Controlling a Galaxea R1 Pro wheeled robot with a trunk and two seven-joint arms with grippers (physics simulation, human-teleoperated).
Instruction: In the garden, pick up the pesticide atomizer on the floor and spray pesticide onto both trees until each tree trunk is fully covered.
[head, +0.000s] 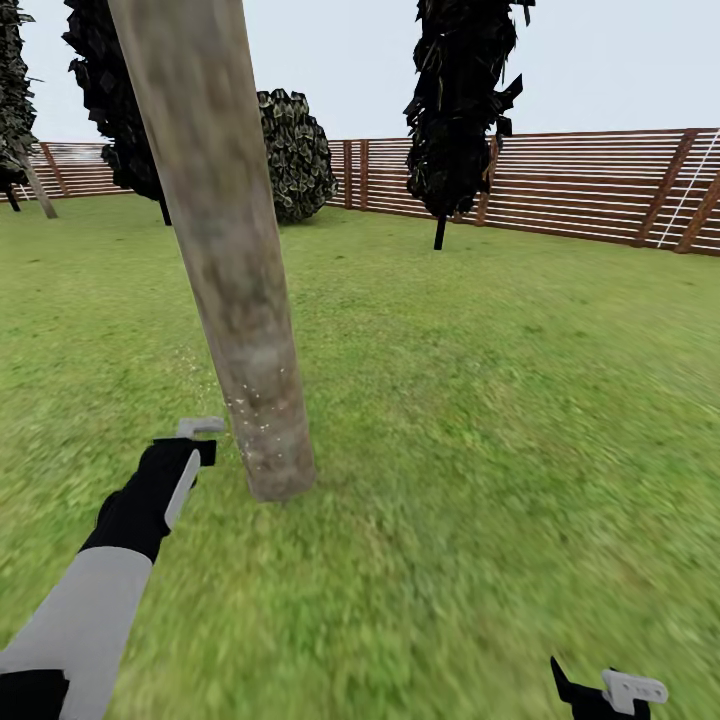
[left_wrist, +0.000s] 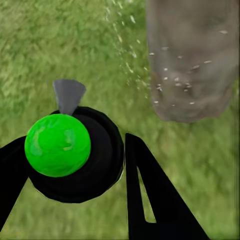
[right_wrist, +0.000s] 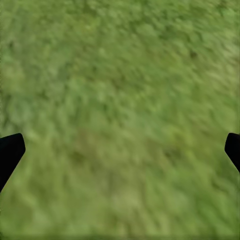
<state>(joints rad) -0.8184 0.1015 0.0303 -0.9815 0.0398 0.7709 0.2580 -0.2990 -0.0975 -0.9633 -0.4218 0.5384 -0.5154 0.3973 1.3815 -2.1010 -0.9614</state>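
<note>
In the garden, the robot's left pincer (head: 190, 450) is clamped on the pesticide atomizer (left_wrist: 70, 152), a black round body with a bright green cap and a grey nozzle, held just beside the base of 1 tree trunk (head: 225, 250). The left wrist view shows the black fingers (left_wrist: 155, 195) on either side of the sprayer and the nozzle aimed towards the bark.

A fine scatter of white pesticide (left_wrist: 165, 82) specks hangs between nozzle and trunk and dots the lowest stretch of the mottled grey-brown bark; in the head view the specks (head: 250, 415) cluster near the foot of the column, while the bark higher up looks bare. The step in hand, by this showing, is spraying the 1st of the 2 trees, with coverage only begun at the bottom.

The right pincer (head: 600, 690) sits low at the edge of the head view, its jaws apart and holding nothing, over the blurred green floor (right_wrist: 120, 120).

A 2nd pale, leaning trunk (head: 38, 190) stands well apart at the far left by the brown slat fence (head: 590, 180), beside all-black trees (head: 460, 100) and a round bush (head: 295, 155).

The next move likely calls for raising the nozzle along the trunk and working round its far side, keeping the spray pointed at the bark, before any drive across the lawn to the other tree.
</note>
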